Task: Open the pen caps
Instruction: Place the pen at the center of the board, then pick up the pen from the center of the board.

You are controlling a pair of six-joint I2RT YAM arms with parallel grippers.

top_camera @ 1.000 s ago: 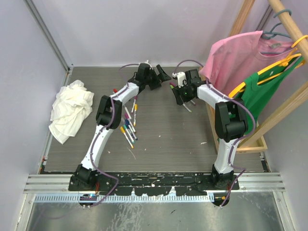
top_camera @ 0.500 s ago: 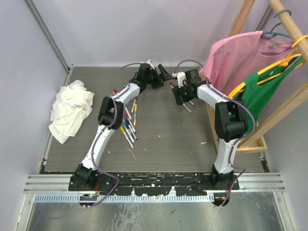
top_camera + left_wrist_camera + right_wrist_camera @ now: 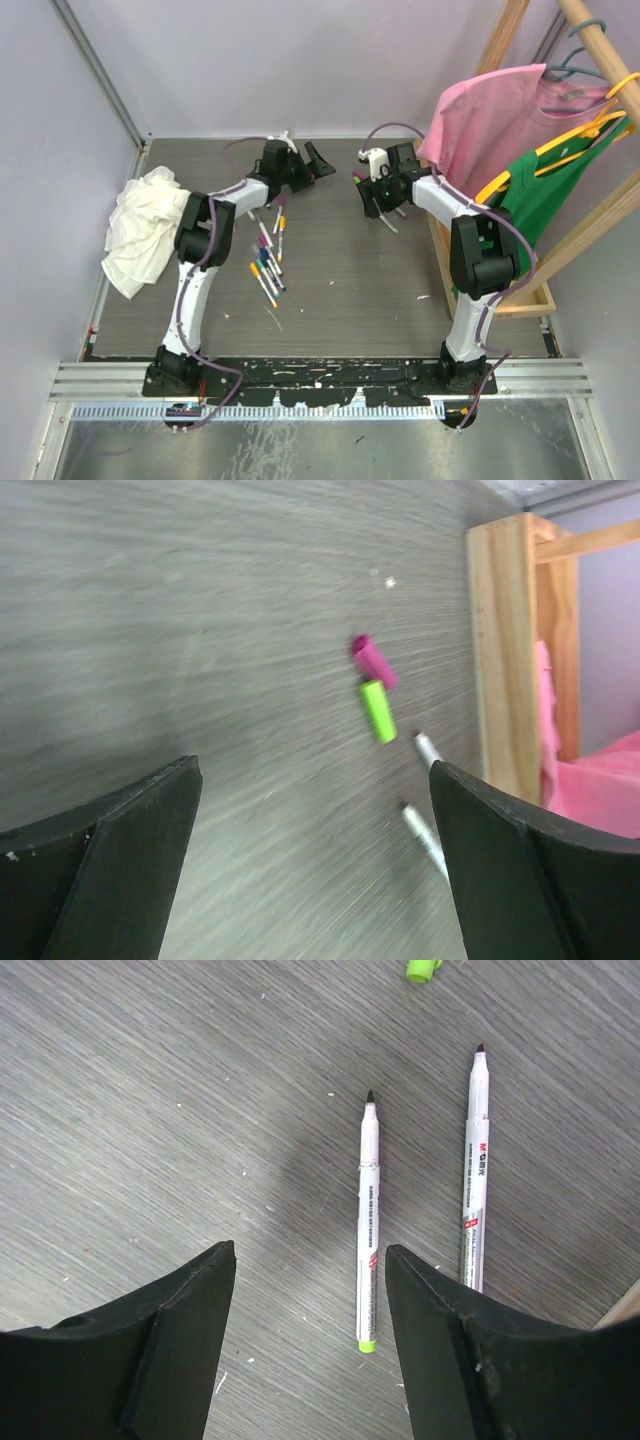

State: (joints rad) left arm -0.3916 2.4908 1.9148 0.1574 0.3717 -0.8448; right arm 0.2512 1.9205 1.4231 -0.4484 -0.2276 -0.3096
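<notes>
Two pen caps lie loose on the table in the left wrist view, a pink cap (image 3: 374,661) and a green cap (image 3: 378,711) side by side. My left gripper (image 3: 312,768) (image 3: 318,158) hangs open and empty, short of them. Two uncapped white pens (image 3: 368,1220) (image 3: 476,1170) lie parallel under my right gripper (image 3: 308,1251) (image 3: 362,180). It is open with nothing held, and the left pen's tail end lies between its fingers. The green cap (image 3: 423,970) shows at that view's top edge. Several capped pens (image 3: 268,262) lie in a cluster at table centre-left.
A white cloth rag (image 3: 145,230) is heaped at the left edge. A wooden rack (image 3: 490,290) (image 3: 505,650) with a pink shirt (image 3: 490,120) and a green shirt (image 3: 545,190) stands along the right side, close to the uncapped pens.
My left arm has swung to the left, carrying its open gripper away from the right gripper. The right arm has barely moved.
</notes>
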